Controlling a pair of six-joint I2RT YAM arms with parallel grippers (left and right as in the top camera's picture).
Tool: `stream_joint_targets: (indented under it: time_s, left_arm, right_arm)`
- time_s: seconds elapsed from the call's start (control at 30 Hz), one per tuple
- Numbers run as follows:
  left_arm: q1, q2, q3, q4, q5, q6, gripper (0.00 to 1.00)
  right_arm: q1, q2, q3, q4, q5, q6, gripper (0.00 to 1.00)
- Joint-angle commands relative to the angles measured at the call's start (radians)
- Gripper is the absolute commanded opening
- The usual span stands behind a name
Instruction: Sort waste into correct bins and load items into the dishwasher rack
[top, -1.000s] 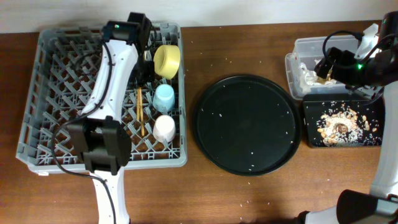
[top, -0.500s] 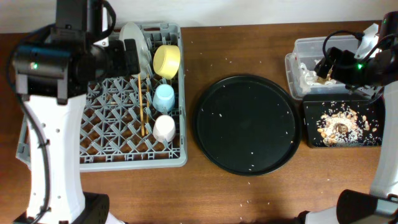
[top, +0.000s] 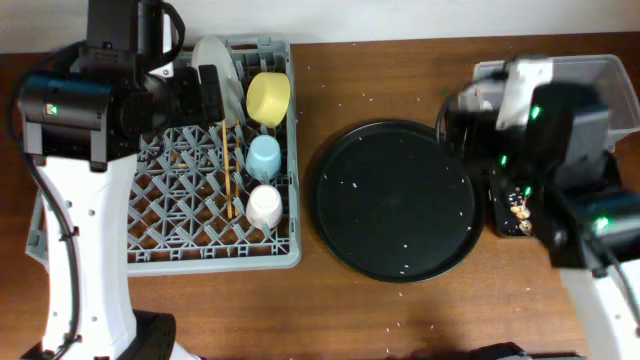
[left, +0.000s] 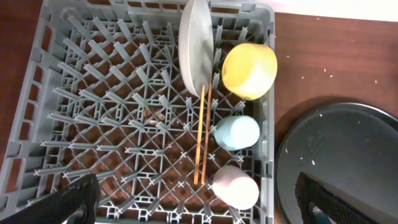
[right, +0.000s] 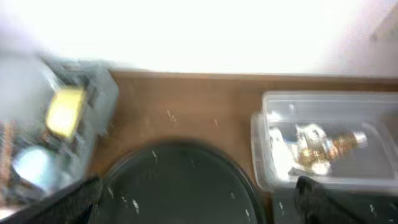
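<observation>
1. Left claw (left: 196, 190): in the left wrist view its 2 dark fingers (left: 78, 199) stand wide apart at the lower corners. Nothing is held between them, so treat this claw as spread and empty. It hangs above the large square grey plastic dishwasher rack (left: 93, 112), which sits at the left end of the brown wooden worktop (top: 310, 300).

2. Rack load:
- The pale grey round plate (left: 196, 46) stands on edge among the pegs at the back.
- The 2 thin wooden chopsticks (left: 202, 134) lie side by side on the lattice floor. Their far ends reach the plate's right edge; you cannot tell whether they touch it.
- Down the right-hand column, from back to front, sit the small yellow bowl (left: 249, 70), the small blue cup (left: 236, 132) and the small pink cup (left: 235, 186).
- A few brownish crumbs (left: 155, 117) lie near the middle of the floor.

3. The large round black tray (top: 397, 200) sits just right of the rack, flecked with white rice-like specks.

4. Right claw (right: 199, 193): the right wrist view is blurred, but both fingers (right: 329, 199) show far apart at the lower corners with nothing between them. Treat this claw as spread and empty. In the overhead view the raised right arm (top: 545, 130) hides part of both bins.

5. Bins, at the right end:
- The clear plastic rectangular tub (right: 373, 102) sits at the back. It holds the crumpled white tissue (right: 283, 146) and the crinkled gold-brown wrapper (right: 329, 146).
- The shallow black rectangular tray (top: 500, 225) sits in front of the tub. Only a strip shows, carrying loose food scraps (top: 518, 203).
</observation>
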Motion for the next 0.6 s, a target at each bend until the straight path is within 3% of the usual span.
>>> stream_joint_targets:
  time_s: [0.0,0.03,0.1,0.2,0.33,0.37,0.57]
  left_arm:
    - [0.001,-0.009,-0.003,-0.001,0.003,0.005,0.99]
    - [0.001,-0.009,-0.003,-0.001,0.003,0.005,0.99]
    - [0.001,-0.009,-0.003,-0.001,0.003,0.005,0.99]
    - [0.001,-0.009,-0.003,-0.001,0.003,0.005,0.99]
    - [0.001,-0.009,-0.003,-0.001,0.003,0.005,0.99]
    - [0.001,-0.009,-0.003,-0.001,0.003,0.005,0.99]
    - [0.001,-0.009,-0.003,-0.001,0.003,0.005,0.99]
  right_arm:
    - [-0.023,-0.321,-0.501,0.319,-0.007,-0.042,0.98]
    - [-0.069,-0.511,-0.738,0.467,-0.053,-0.039,0.98]
    - [-0.089,-0.759,-1.015,0.581,-0.051,-0.039,0.99]
    - [-0.087,-0.948,-1.247,0.712,-0.052,-0.039,0.98]
    - [-0.087,-1.103,-1.374,0.718,-0.052,-0.039,0.98]
    - [-0.086,-1.144,-1.374,0.655,-0.052,-0.039,0.99]
    - [-0.086,-1.151,-1.374,0.64,-0.059,-0.039,0.98]
